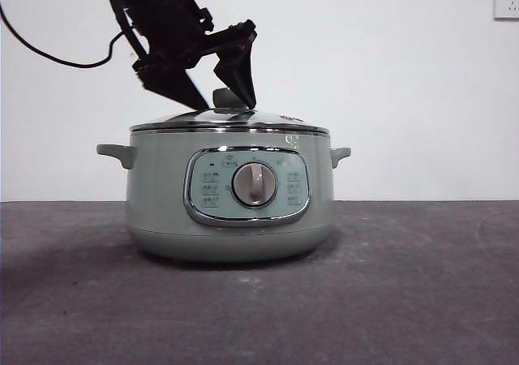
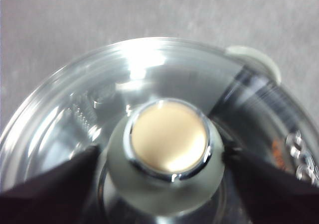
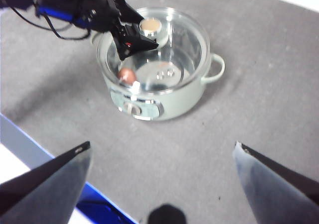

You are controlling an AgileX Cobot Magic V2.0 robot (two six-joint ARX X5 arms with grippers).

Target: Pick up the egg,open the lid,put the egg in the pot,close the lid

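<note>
Front view shows one pot [image 1: 231, 199] upright on the grey table [image 1: 422, 292], its dial panel facing the camera, one handle at each side. One lid [image 1: 231, 122] sits level on its rim, knob up. The left gripper [image 1: 225, 101] reaches down from upper left, jaws parted either side of the knob [image 2: 168, 139], apparently not yet clamped. One egg [image 3: 127, 75] lies inside the pot near the panel-side wall; its long axis is unclear. The right gripper [image 3: 162, 152] hangs wide apart, well away.
</note>
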